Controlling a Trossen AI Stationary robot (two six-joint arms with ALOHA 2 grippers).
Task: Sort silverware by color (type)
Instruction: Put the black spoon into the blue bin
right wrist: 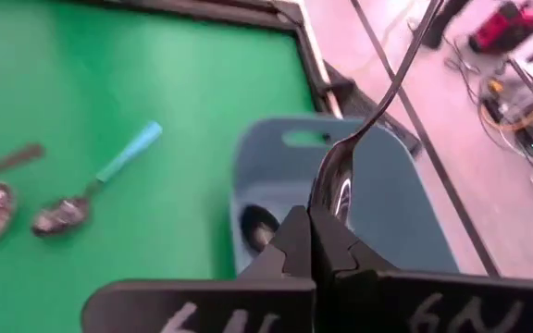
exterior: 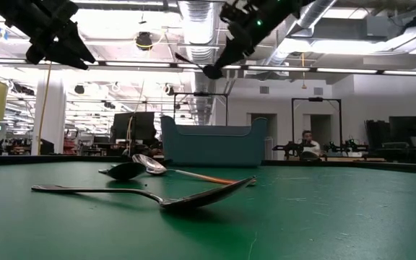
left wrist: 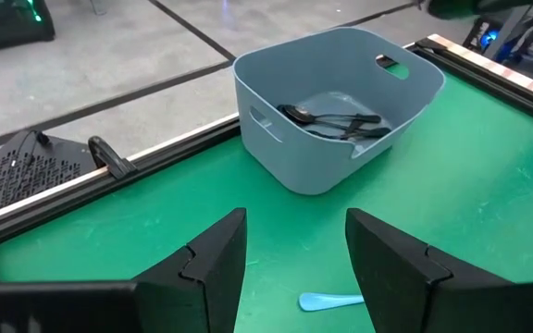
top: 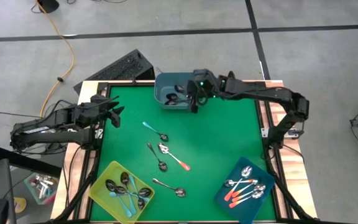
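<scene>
High view shows us our right gripper clamped on a dark metal spoon above the grey-blue bin; our left gripper waits part open at the table's left edge.

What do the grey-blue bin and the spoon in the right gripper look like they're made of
Grey-blue bin: probably moulded plastic, matte, with rounded corners, thin walls and cut-out handle slots. Dark spoon pinched in the shut right gripper: likely metal, since its bowl is glossy and reflective and its handle thin and dark.
</scene>
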